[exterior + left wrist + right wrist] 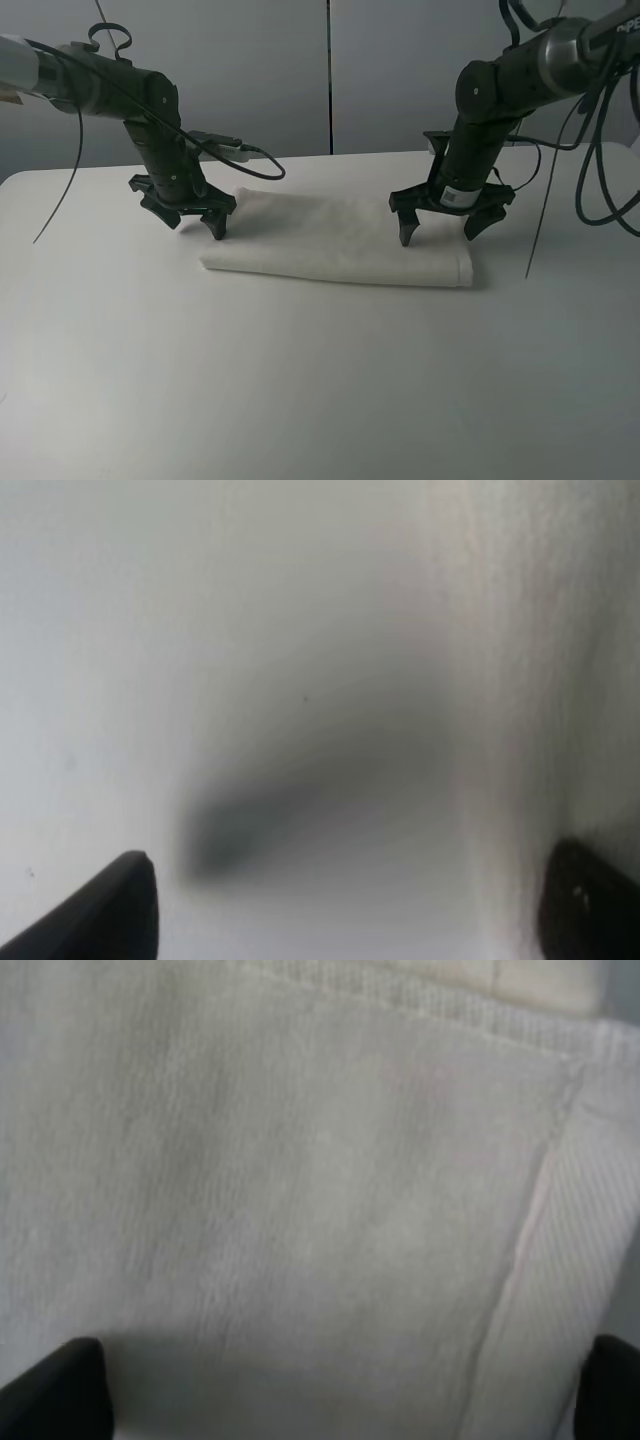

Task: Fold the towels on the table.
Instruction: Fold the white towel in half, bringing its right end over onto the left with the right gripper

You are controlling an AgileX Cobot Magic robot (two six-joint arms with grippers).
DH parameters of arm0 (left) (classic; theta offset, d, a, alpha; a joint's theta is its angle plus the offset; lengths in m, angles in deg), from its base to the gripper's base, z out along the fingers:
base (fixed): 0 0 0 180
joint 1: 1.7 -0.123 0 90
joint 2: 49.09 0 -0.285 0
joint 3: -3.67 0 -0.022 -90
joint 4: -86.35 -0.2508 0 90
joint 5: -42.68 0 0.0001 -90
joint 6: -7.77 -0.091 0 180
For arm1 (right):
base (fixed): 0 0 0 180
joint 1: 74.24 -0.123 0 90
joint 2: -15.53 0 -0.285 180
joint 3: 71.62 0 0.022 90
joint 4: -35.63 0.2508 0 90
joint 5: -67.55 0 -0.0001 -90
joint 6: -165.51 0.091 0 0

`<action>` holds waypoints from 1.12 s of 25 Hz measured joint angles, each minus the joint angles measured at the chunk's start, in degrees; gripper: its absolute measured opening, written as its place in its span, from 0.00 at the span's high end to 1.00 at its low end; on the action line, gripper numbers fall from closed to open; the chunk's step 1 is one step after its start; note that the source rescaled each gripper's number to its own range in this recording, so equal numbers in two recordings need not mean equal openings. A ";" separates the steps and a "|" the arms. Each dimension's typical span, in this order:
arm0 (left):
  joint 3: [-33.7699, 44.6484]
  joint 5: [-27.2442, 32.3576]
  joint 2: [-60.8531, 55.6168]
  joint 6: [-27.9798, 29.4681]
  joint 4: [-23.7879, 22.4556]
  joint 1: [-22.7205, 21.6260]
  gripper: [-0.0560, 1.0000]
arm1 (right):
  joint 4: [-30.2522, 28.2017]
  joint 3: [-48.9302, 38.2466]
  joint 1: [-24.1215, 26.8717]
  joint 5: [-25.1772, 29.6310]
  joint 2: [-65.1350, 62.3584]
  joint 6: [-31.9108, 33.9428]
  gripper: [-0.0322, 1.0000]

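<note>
Well, the white fluffy cloth towel (340, 245) lies flat on the big smooth white table (300, 390), folded into a long strip. It runs from the left jaws across to the right jaws. The left jaws, on the black left arm (150, 120), are spread wide apart and hold nothing. They hang low at one end of the towel. One tip is over the towel's edge and the other tip is over bare table. Between them I see table, a dark shadow (260, 820) and the towel's edge. The right jaws, on the black right arm (490, 100), are spread wide too, and empty. They hang low over the other end, with towel under the whole gap. A thick stitched hem (440, 1005) shows just past them. Whether any tip touches the cloth, I cannot tell.
</note>
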 joint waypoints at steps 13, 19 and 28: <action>0.00 0.04 0.00 -0.57 0.00 0.00 0.02 | -0.62 0.23 0.00 -2.32 1.64 -0.73 0.00; 0.00 0.04 0.02 -0.57 0.00 0.00 0.02 | 0.34 0.80 0.00 -2.20 2.62 -1.11 0.20; 0.00 0.04 0.02 -0.57 0.30 0.00 0.02 | 4.21 0.99 -0.57 -2.78 2.96 -1.33 0.93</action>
